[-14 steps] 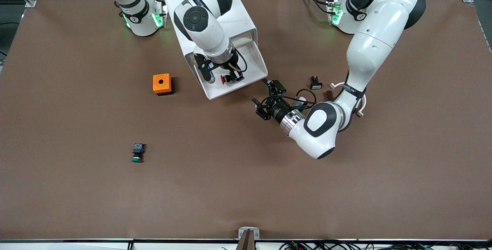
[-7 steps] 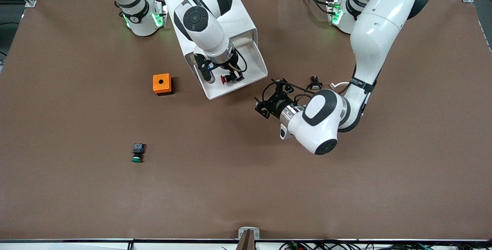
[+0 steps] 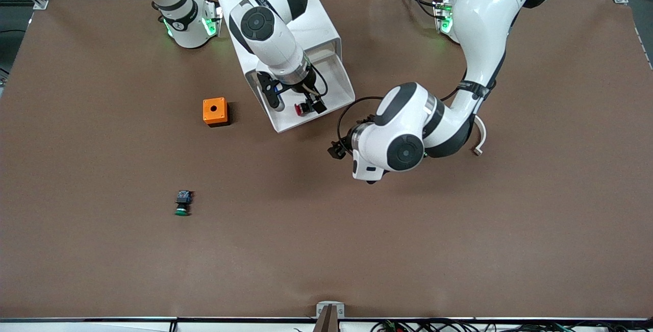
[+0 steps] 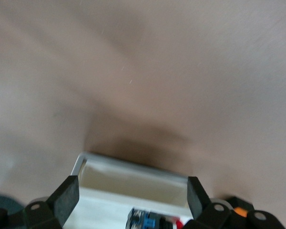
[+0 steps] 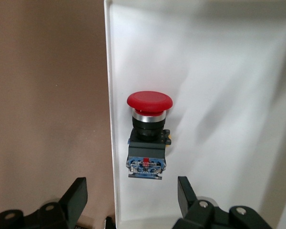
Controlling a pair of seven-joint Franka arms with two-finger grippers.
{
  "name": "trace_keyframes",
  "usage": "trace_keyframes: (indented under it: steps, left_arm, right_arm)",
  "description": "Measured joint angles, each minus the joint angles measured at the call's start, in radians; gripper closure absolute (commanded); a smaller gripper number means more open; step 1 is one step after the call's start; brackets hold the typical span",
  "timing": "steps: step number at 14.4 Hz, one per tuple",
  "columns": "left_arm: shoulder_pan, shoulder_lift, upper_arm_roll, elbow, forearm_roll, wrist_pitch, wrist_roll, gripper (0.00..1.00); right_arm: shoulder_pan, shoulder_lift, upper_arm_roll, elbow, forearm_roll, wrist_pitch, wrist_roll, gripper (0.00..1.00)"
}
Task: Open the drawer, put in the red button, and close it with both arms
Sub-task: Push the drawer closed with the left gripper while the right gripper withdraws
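- A brown table (image 3: 326, 250) carries a white cabinet (image 3: 306, 16) standing between the two arm bases; grey floor shows past the table's edge.
- An orange box (image 3: 215, 111) sits beside the cabinet; a green button (image 3: 182, 203) lies nearer the camera than the cabinet.
- The drawer (image 3: 334, 84) is pulled out; the red button (image 5: 149, 135) lies in it on its side, red cap, black-and-blue body.
- The right gripper (image 5: 131, 202) hangs over the drawer, jaws wide apart, gripping nothing.
- The left gripper (image 4: 133, 200) is just in front of the drawer, jaws spread, empty.

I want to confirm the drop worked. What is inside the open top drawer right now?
The red button lies on the drawer floor near its front wall, released below the open right gripper. The arm hides part of the drawer.
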Motion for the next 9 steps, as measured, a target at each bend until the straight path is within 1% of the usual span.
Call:
trace_keyframes:
  steps: [3,6,7,9]
  left_arm:
    - [-0.017,-0.001,0.000,0.000,0.077,0.050,0.002,0.00]
    - [-0.034,-0.005,-0.009,0.000,0.177,0.080,0.009,0.00]
    - [-0.045,-0.006,-0.010,0.000,0.201,0.089,0.009,0.00]
    - [-0.064,-0.008,-0.010,-0.003,0.222,0.110,0.009,0.00]
  right_arm:
    - [-0.042,-0.013,-0.011,0.082,-0.002,-0.186,-0.066,0.00]
    - [-0.132,-0.022,-0.016,0.159,-0.006,-0.322,-0.153,0.00]
    - [-0.163,-0.024,-0.017,0.184,-0.014,-0.362,-0.194,0.00]
    - [-0.217,-0.027,-0.019,0.222,-0.069,-0.432,-0.278,0.00]
